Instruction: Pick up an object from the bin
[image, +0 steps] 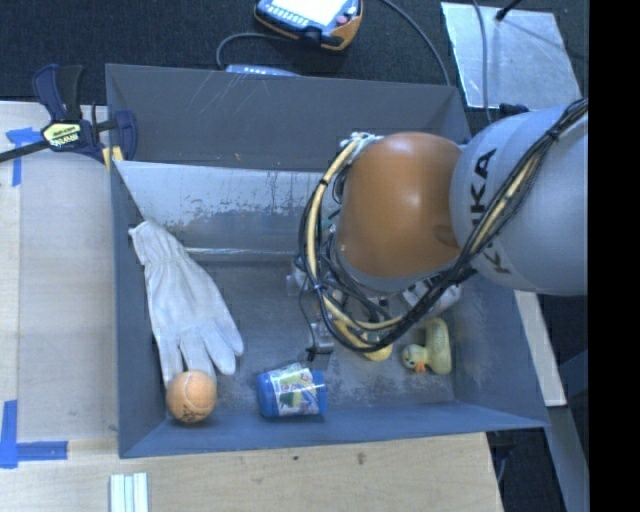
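Gripper (320, 345) hanging low at lower centre of the bin (280, 130), just above a blue can (292, 392) lying sideways, open or closed I cannot tell, duck (430, 352) sitting right, ball (191, 396) and glove (185, 300) lying left.

The grey metal bin (250, 130) is holding four things on its floor: a white glove (180, 290) lying along the left, an orange ball (191, 396) sitting just beside its fingertips, a blue can (291, 392) lying near the front wall, and a yellow duck (430, 350) resting at the right.

scuffed matt metal bin (300, 205), cloth glove (185, 300)
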